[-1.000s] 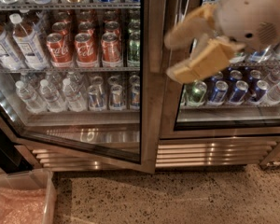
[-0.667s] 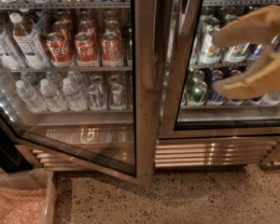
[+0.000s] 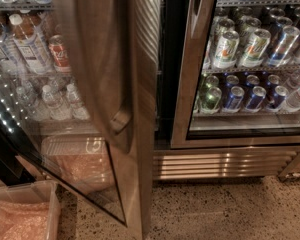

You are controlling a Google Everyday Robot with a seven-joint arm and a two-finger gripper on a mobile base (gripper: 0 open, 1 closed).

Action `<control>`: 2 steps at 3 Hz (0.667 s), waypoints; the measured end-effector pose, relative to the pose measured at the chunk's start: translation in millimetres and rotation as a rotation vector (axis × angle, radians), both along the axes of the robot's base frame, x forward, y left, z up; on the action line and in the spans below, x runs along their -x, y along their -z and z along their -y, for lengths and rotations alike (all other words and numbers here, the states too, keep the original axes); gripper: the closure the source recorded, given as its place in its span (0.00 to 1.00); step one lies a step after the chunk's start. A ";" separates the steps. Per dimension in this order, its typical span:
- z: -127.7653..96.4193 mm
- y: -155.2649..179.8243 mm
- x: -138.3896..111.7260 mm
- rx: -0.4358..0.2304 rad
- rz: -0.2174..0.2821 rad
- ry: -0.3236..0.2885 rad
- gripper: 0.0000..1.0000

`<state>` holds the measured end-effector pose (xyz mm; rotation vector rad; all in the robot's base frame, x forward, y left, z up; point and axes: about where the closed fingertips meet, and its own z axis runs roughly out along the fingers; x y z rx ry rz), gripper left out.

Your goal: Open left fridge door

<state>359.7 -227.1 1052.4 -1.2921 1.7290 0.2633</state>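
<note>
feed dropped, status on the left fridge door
Gripper out of view. Fridge door swung well open, handle toward camera. Plastic bin on floor beside its lower edge.

Shop or canteen: the glass fridge door (image 3: 136, 134) and its twin (image 3: 188, 84) show stocked drink cans (image 3: 225, 46) and water bottles (image 3: 55, 102).

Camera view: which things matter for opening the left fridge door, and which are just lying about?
Job:
- tall brushed-steel-framed glass left fridge door, standing open
- its long steel handle
- claw: out of view

Lying about:
- twin steel-framed glass door, shut
- green-white cans
- blue cans
- clear water bottles
- clear plastic bin on the floor
</note>
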 end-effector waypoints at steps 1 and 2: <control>0.7 -0.5 0.7 0.001 0.001 0.003 0.00; 0.7 -0.5 0.7 0.001 0.001 0.003 0.00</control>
